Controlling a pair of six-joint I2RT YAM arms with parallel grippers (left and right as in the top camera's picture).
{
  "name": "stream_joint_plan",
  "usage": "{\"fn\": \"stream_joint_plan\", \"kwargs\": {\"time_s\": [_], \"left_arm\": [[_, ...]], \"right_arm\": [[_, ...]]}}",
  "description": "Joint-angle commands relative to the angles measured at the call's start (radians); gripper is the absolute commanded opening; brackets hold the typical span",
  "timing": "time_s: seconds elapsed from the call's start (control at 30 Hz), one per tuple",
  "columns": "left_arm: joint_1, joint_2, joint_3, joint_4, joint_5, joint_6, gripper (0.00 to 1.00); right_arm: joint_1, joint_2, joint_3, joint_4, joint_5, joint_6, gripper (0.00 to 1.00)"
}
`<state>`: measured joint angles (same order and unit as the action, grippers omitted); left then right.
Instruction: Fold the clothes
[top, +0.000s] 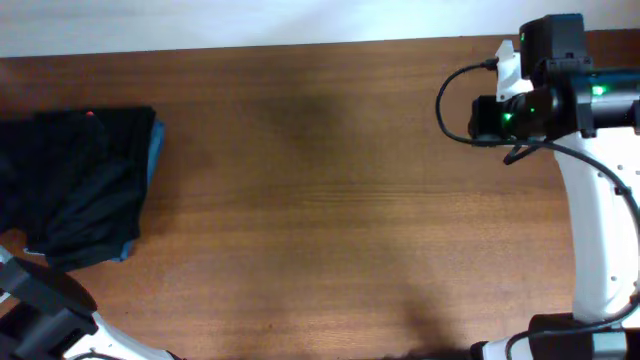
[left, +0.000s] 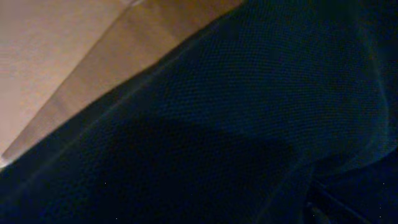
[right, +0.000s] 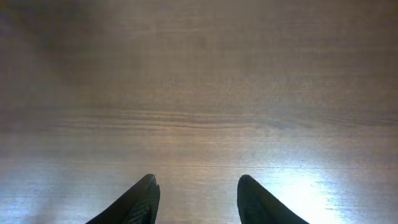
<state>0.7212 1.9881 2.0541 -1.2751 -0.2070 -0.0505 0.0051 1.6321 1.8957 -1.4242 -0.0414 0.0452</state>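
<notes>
The clothes (top: 85, 185) lie as a dark black stack at the table's left edge, with a teal-blue edge showing along the stack's right side. Black knit fabric of the clothes (left: 249, 112) fills nearly the whole left wrist view, very close to the camera, and that gripper's fingers do not show against it. Only a link of the left arm (top: 40, 295) appears at the bottom left of the overhead view. Far from the clothes, my right gripper (right: 199, 186) hangs open over bare wood with nothing between its fingers. The right arm (top: 520, 110) sits at the table's far right.
The brown wooden table (top: 330, 200) runs between the stack and the right arm. A pale wall or floor strip borders its far edge. The right arm's white base column (top: 600, 240) stands at the right edge, with a black cable looping beside it.
</notes>
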Motion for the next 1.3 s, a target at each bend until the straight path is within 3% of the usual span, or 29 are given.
{"fn": "stream_joint_plan", "kwargs": {"time_s": [0.0, 0.43, 0.7, 0.73, 1.17, 1.2, 1.23, 1.27], "left_arm": [[0.008, 0.001, 0.007, 0.000, -0.104, -0.052, 0.99], [0.008, 0.001, 0.007, 0.000, -0.054, -0.054, 0.99], [0.008, 0.017, 0.006, -0.020, 0.070, -0.055, 0.94], [0.008, 0.024, 0.004, -0.025, 0.080, -0.055, 0.99], [0.008, 0.201, -0.154, -0.008, 0.196, -0.146, 0.99], [0.008, 0.206, -0.154, 0.000, 0.213, -0.145, 0.96], [0.008, 0.209, -0.154, 0.005, 0.229, -0.142, 0.77], [0.008, 0.209, -0.154, 0.009, 0.241, -0.138, 0.11]], "right_arm": [[-0.007, 0.016, -0.029, 0.011, 0.013, -0.008, 0.46], [-0.006, 0.016, -0.030, 0.028, 0.009, -0.008, 0.46], [-0.006, 0.016, -0.030, 0.028, 0.009, -0.008, 0.46], [-0.006, 0.016, -0.030, 0.027, 0.009, -0.008, 0.46], [-0.006, 0.016, -0.030, 0.026, 0.009, -0.008, 0.46], [-0.006, 0.016, -0.030, 0.026, 0.009, -0.008, 0.46], [-0.006, 0.016, -0.030, 0.026, 0.009, -0.008, 0.46], [-0.006, 0.016, -0.030, 0.026, 0.009, -0.008, 0.46]]}}
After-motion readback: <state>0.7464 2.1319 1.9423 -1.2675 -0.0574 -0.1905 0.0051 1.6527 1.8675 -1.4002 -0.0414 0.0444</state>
